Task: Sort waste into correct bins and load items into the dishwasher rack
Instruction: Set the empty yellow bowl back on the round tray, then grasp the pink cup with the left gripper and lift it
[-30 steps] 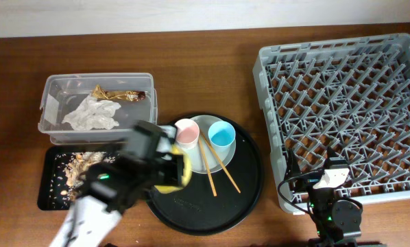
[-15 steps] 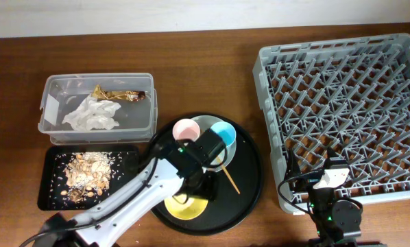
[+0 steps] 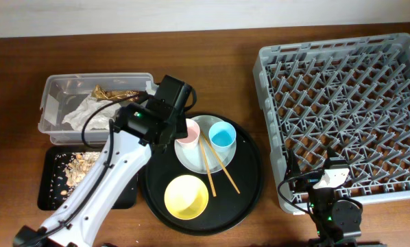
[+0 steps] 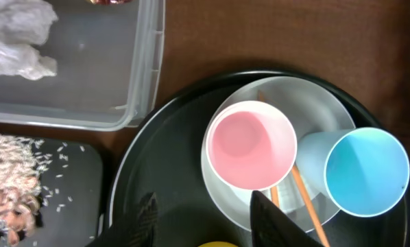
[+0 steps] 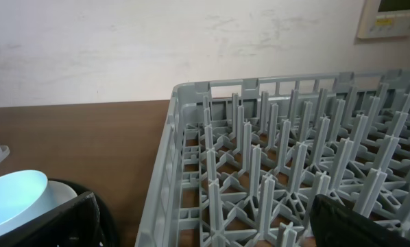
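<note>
Waste seemed sorted, tissue (image 3: 88, 115) and wrapper (image 3: 116, 94) in the clear box (image 3: 95, 77), scraps (image 3: 73, 161) in the black tray (image 3: 46, 197), while pink cup (image 3: 186, 132), blue cup (image 3: 221, 134), bowl (image 3: 186, 197), plate (image 3: 191, 159) and chopsticks (image 3: 210, 173) sat on the round tray (image 3: 249, 180), rack (image 3: 342, 116) unfilled, left end effector (image 4: 201, 206) spread, holding nothing.

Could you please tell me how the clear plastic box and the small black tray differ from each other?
The clear box is see-through and deep; the black tray is opaque and shallow. The clear box holds a white tissue and a gold-brown wrapper; the black tray holds loose food scraps. Both are rectangular and sit left of the round black tray.
</note>
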Controlling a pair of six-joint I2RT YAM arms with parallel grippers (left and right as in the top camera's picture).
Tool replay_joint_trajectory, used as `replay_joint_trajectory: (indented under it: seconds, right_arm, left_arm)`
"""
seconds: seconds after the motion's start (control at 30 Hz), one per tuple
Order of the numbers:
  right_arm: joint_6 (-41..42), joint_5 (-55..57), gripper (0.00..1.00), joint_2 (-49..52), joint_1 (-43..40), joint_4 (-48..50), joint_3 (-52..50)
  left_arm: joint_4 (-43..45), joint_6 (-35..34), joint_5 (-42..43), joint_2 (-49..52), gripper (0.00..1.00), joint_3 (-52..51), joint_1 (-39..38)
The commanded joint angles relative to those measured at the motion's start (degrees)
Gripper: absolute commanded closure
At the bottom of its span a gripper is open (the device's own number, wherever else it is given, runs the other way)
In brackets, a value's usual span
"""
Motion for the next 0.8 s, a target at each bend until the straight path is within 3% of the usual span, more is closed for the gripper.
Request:
replay_joint_trajectory:
  seconds: [0.0,0.07,0.27,0.77]
  right_arm:
    - [0.44,0.68,0.01,-0.31,0.26,-0.33,-0.31]
    - [0.44,0.68,0.01,-0.31,0.26,-0.33,-0.31]
    - [0.44,0.68,0.01,-0.31,0.26,-0.33,-0.31]
    - [0.44,0.68,0.01,-0.31,0.26,-0.33,-0.31]
  left_arm:
    - [4.11,0.22,1.07,1.88,0.59,-3.52,0.26]
    - [5.42,-0.85,4.90,4.42,0.59,-4.13,0.26]
    - [6.05,-0.87,4.96,12.74,0.58,-4.24,0.26]
    - [6.45,-0.85,4.83,12.81,0.58,-4.31,0.22]
